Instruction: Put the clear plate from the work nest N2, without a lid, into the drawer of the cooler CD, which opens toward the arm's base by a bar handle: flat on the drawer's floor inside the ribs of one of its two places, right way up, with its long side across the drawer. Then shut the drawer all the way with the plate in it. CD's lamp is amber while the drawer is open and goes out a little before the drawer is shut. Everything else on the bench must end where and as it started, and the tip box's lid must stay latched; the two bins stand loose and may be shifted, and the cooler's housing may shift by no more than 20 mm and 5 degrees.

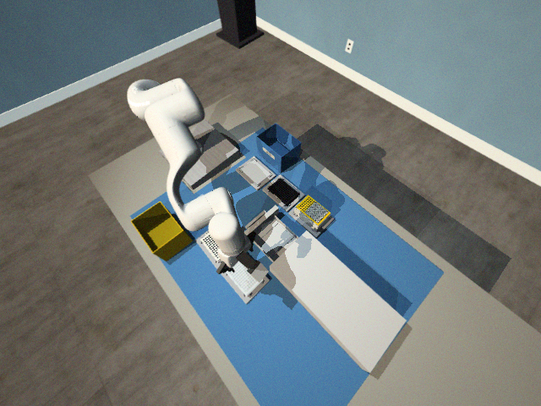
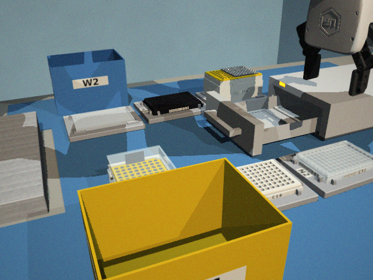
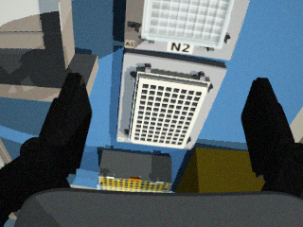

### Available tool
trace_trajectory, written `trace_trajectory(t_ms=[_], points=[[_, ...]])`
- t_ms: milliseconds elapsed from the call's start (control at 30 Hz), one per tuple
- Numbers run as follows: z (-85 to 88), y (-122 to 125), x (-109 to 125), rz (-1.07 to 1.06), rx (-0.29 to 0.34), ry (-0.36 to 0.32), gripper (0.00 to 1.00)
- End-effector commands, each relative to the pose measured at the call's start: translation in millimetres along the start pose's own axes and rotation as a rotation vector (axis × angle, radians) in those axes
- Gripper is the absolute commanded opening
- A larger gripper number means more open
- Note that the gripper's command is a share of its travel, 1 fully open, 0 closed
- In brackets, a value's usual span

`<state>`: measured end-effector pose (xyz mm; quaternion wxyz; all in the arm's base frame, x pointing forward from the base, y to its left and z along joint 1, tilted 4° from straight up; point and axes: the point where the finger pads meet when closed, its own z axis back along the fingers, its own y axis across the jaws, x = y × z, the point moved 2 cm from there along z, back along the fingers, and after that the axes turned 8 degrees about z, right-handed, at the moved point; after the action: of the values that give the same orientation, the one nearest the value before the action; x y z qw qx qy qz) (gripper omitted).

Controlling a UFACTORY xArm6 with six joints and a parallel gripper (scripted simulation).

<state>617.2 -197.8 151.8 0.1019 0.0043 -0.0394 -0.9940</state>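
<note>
Both bins (image 2: 186,210) hollow; drawer (image 2: 264,120) open, plate (image 2: 334,159) in nest.

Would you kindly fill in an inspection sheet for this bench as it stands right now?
Surface: blue mat on a grey bench, on a brown floor.
Job's things: clear plate sits in its holder marked N2, no lid on it. Cooler has its drawer pulled out, amber lamp lit; nothing seen in the drawer.
Clutter: yellow bin, blue bin, white grid plate, black plate, lidded plate, two tip boxes.
Claw: claw open, holding nothing, high over the plates.
Cables: nothing seen.
Surroundings: blue walls, a wall socket, a dark stand.
</note>
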Motion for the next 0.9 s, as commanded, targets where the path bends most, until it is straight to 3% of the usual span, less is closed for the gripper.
trace_trajectory(t_ms=[0,600,867], points=[[2.5,25.0,-14.3,-0.105,-0.003,-0.018,1.00],[2.5,27.6,-15.5,-0.105,-0.003,-0.018,1.00],[-7.5,27.6,-15.4,-0.105,-0.003,-0.018,1.00]])
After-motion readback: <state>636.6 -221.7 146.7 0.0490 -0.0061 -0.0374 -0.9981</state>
